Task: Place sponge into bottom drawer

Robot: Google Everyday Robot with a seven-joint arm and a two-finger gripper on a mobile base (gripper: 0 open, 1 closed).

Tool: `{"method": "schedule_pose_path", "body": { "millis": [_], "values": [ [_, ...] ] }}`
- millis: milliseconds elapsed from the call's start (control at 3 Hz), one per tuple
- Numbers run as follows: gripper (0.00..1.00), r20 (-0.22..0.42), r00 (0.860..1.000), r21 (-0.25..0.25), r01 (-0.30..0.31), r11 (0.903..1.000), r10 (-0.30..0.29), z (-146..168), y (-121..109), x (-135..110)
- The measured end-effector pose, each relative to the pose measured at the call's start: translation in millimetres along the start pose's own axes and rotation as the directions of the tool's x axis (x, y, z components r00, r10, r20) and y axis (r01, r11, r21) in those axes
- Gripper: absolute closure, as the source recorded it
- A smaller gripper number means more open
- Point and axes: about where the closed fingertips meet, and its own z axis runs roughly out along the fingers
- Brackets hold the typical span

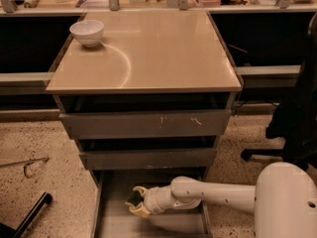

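My gripper reaches in from the right, low over the open bottom drawer, the lowest grey tray pulled out of the cabinet. It is shut on the sponge, a small dark green pad with yellow foam, held between the pale fingertips just above the drawer floor near its left half. My white arm runs across the drawer's right side and hides part of the floor.
The middle drawer and the scratched-front drawer stick out a little above. A white bowl stands at the cabinet top's back left. A dark chair base is at the right; a black bar and wire lie on the floor at the left.
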Motion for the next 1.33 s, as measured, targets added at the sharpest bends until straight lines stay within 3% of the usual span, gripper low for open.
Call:
{"method": "schedule_pose_path", "body": {
  "millis": [333, 667, 1000, 1333],
  "values": [
    [1.0, 0.0, 1.0, 0.0, 0.0, 1.0, 0.0, 0.1, 0.0, 0.1],
    [1.0, -0.029, 0.999, 0.01, -0.031, 0.9995, 0.032, 20.2, -5.4, 30.9],
    [1.0, -0.049, 0.997, 0.061, -0.052, 0.9968, 0.055, 38.3, -11.8, 69.1],
    [1.0, -0.083, 0.995, 0.153, -0.042, 0.9874, 0.055, 58.3, -17.2, 105.7]
  ]
}}
